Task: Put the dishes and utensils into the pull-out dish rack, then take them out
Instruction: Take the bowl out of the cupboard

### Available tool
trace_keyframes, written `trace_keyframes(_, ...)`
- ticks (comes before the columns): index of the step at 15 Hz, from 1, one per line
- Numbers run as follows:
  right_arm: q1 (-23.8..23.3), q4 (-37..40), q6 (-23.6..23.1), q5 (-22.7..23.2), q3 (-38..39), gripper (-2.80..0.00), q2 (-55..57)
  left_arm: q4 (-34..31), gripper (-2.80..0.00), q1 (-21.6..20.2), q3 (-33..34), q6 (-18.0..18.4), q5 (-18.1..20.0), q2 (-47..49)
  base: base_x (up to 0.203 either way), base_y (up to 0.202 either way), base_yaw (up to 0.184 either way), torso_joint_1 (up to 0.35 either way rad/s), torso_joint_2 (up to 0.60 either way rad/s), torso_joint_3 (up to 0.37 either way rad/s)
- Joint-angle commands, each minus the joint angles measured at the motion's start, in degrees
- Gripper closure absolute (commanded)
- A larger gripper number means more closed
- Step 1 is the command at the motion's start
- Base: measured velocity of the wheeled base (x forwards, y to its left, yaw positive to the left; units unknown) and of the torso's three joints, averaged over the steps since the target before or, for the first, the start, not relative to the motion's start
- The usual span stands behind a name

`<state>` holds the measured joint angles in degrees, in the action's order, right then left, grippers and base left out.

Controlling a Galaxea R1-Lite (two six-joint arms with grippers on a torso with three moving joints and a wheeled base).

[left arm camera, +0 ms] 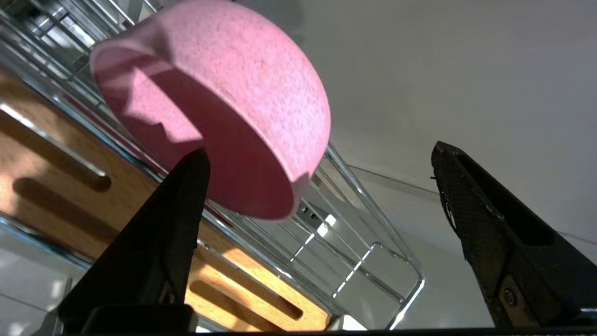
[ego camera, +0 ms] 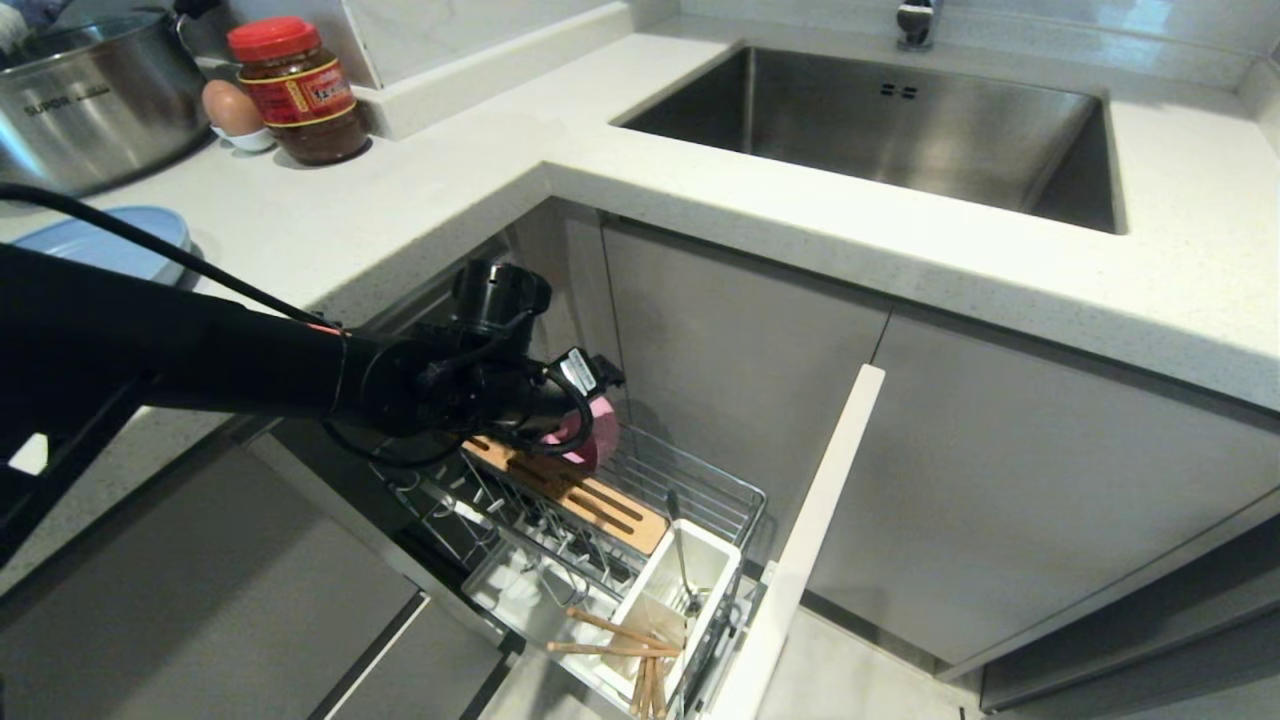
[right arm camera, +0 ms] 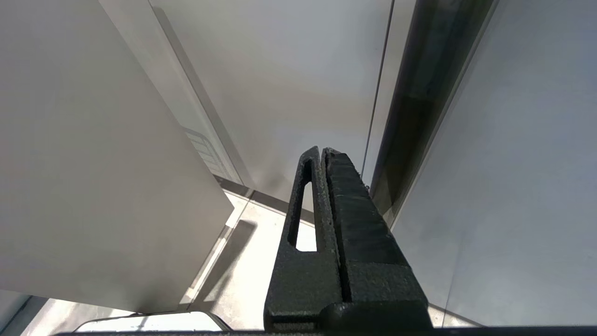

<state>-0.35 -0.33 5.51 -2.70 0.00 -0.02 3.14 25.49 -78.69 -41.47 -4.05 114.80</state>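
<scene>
The only writing I can read is "SUPOR" stamped on the side of the large steel pot (ego camera: 95, 100) at the far left of the countertop (ego camera: 420, 190); the red and yellow label on the red-lidded sauce jar (ego camera: 300, 92) carries characters too small for me to make out. Between pot and jar a brown egg (ego camera: 230, 107) sits in a small white cup. The light-blue plate (ego camera: 110, 245) lies on the counter near the pot, half cut off behind my left arm. My left gripper (left arm camera: 322, 210) hangs over the pull-out dish rack (ego camera: 700, 490) with its jaws spread wide and gripping nothing; the pink bowl (left arm camera: 219, 107) stands on its edge in the wire basket by the slotted wooden strip (left arm camera: 60, 186), one fingertip (left arm camera: 186, 186) just in front of its rim (whether it touches I cannot tell). From the head view the bowl is mostly hidden behind my wrist. In the rack's white plastic cutlery cup (ego camera: 720, 560) the slim silver utensil (ego camera: 680, 560) stands upright, its lower end lost inside. The wooden chopsticks (ego camera: 625, 650) lie splayed across the cup's near rim and the white drip tray (ego camera: 510, 590), some of their ends reaching the picture's bottom edge. My right gripper (right arm camera: 322, 154) is parked beside the grey cabinet fronts, jaws pressed together.
</scene>
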Motion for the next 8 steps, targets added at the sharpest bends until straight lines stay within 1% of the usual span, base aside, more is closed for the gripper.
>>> trace_keyframes(1, 0.00, -0.02, 0.03, -0.03, 0.00, 0.00, -0.24, 0.19, -2.80, -0.42, 0.03, -0.11, 0.00, 0.58, 0.000, 0.000, 0.000, 0.000, 0.00, 0.000)
trace_keyframes(8, 0.00, -0.02, 0.03, -0.03, 0.00, 0.00, -0.18, 0.55, -2.80, -0.35, 0.03, -0.02, -0.08, 0.78, 0.000, 0.000, 0.000, 0.000, 0.00, 0.000)
